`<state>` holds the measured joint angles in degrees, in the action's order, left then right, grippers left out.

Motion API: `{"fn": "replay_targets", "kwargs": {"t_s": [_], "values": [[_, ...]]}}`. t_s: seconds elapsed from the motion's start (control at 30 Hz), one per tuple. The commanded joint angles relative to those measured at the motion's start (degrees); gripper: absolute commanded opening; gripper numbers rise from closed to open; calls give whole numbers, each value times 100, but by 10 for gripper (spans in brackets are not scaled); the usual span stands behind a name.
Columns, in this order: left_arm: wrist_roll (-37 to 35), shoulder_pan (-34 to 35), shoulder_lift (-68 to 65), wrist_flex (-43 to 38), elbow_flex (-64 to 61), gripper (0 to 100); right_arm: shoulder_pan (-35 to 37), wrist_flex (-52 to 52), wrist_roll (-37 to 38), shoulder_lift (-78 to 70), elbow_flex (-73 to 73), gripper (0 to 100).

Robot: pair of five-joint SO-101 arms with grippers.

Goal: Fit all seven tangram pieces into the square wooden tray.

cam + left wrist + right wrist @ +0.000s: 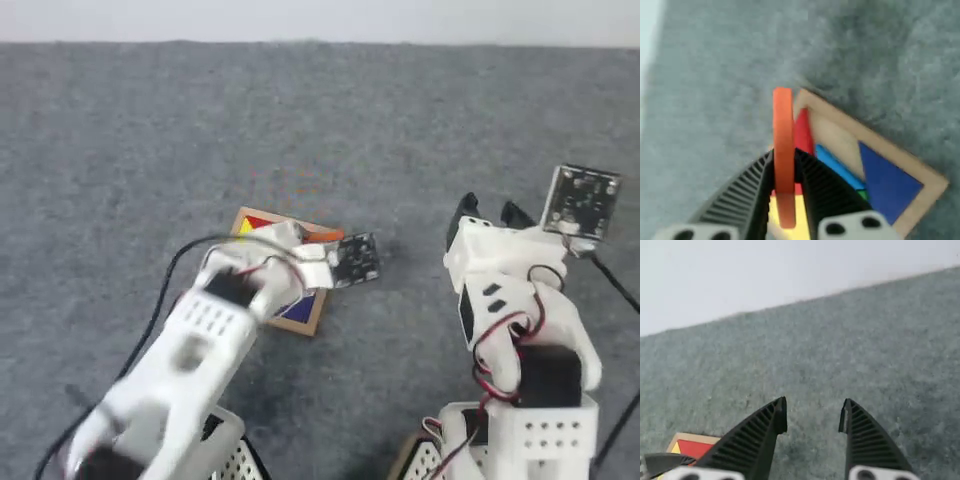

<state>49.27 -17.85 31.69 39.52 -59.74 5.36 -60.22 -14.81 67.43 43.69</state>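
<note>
My left gripper (pixel 784 155) is shut on an orange piece (pixel 783 125), holding it on edge above the corner of the square wooden tray (pixel 890 145). In the tray lie a red piece (pixel 802 132), a light blue piece (pixel 837 167), a dark blue triangle (pixel 887 182), a yellow piece (pixel 775 215) and a green sliver (pixel 863 192); a patch of bare tray floor (pixel 835 135) shows between them. In the high view the left arm covers most of the tray (pixel 310 322), with the orange piece (pixel 322 236) at its far edge. My right gripper (pixel 812 415) is open over bare carpet, to the right of the tray (pixel 677 439).
Grey carpet (pixel 300 130) covers the table, with open room on all sides of the tray. The right arm's base (pixel 530 420) stands at the near right, the left arm's base (pixel 215 450) at the near left. A pale wall (pixel 790 270) runs behind the table.
</note>
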Motion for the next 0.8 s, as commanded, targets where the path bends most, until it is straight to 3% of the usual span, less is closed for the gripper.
{"fn": "replay_targets", "kwargs": {"t_s": [0.0, 0.3, 0.63, 0.77], "values": [[-273, 44, -1679, -123, 1068, 10, -48, 198, 79, 22, -26, 169], [-290, 70, -1547, 404, 1156, 11, -40, 198, 88, 22, -9, 169], [1046, 607, -2242, 440, 1684, 12, 207, 259, 88, 31, 141, 169], [1081, 457, -2251, 396, 1684, 12, 321, 576, 88, 31, 369, 169]]}}
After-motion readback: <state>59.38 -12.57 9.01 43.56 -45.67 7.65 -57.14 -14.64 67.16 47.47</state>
